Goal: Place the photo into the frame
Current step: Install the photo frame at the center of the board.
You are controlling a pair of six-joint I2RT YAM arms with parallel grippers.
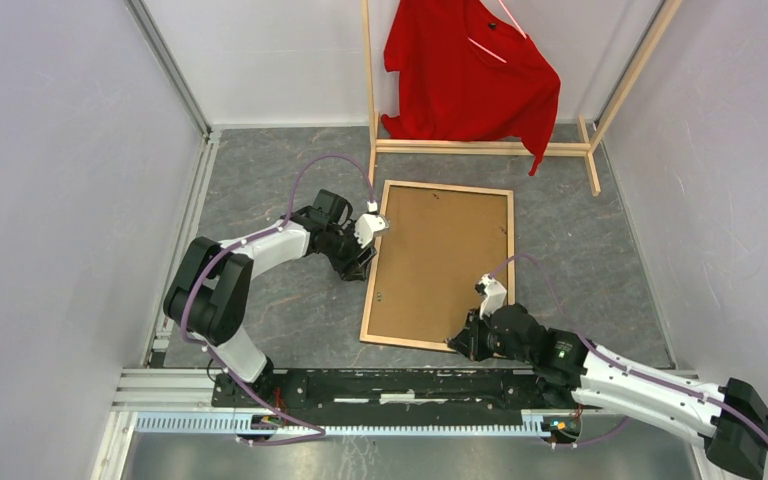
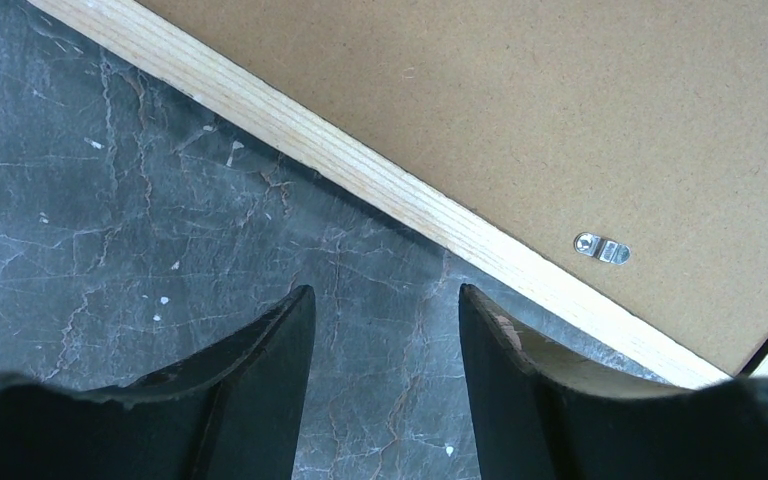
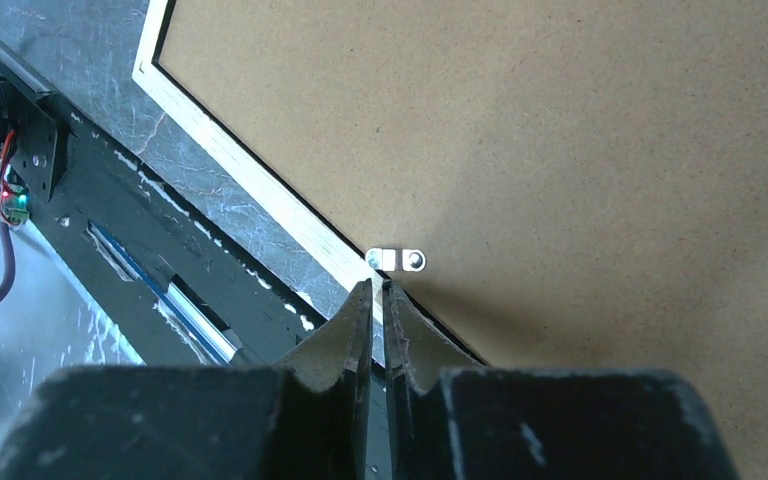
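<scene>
Frame [image 1: 450, 186] lies face down on the grey table [image 1: 260, 300], its light wood back up, with a brown backing board [image 1: 440, 260] sitting inside the rails. Its long axis runs away from the arm bases, leaning a little to the right at the far end. The photo does not show in any view, and I cannot tell whether it already lies under the board.

Both arms are close in, one on each side. The left gripper [image 2: 385, 300] hangs over bare table just outside the left long rail. Its fingers are spread wide with nothing between them, and the rail crosses ahead of them and off to their right. The right gripper [image 3: 378, 290] is at the near short rail, fingers pressed together on nothing, tips resting on or just above the wood.

Straight ahead of those closed tips, touching or all but touching, sits a small metal turn clip [image 3: 397, 260], its tab lying out over the board. A second clip [image 2: 601, 248] lies on the board beyond the rail from the left fingers, well off to their right.

By my reading the right arm is the one placed to work: the clip is directly at its tips, so the coming move looks like a short sideways nudge along the rail.
</scene>
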